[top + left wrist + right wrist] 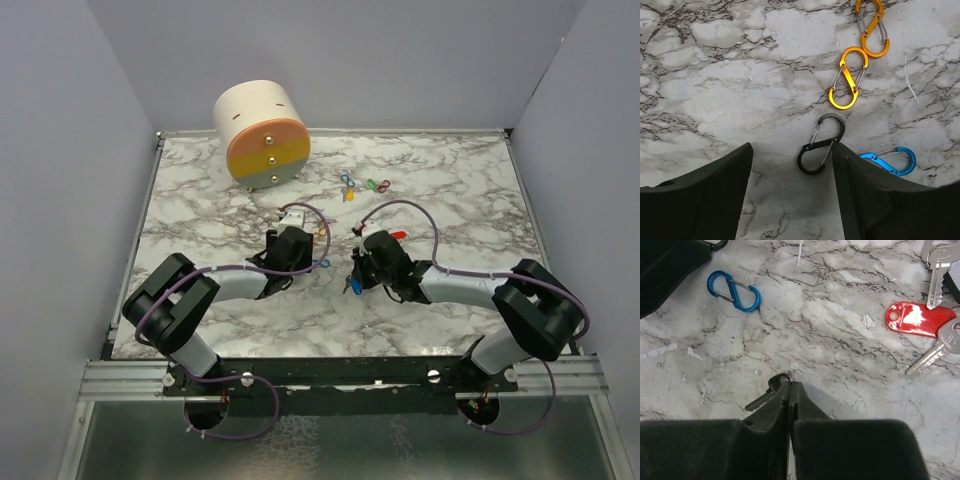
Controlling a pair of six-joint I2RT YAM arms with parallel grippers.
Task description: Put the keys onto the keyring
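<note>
Small coloured clips lie in a cluster at the back centre of the marble table (200, 220). A red-headed key (912, 319) and two silver keys (939, 348) lie to the right of my right gripper (790, 382). It is shut, and a thin sliver of wire that looks like the keyring shows pinched at its tips. A dark key (765, 394) sticks out just left of those tips. My left gripper (790, 147) hangs open over the table. A black clip (821, 145) touches its right finger (865, 190).
Two orange clips (847, 77) and a blue clip (892, 161) lie round the left gripper. The blue clip (734, 291) also lies between the two grippers. A cream and orange drum (262, 135) lies on its side at the back left. Grey walls close three sides.
</note>
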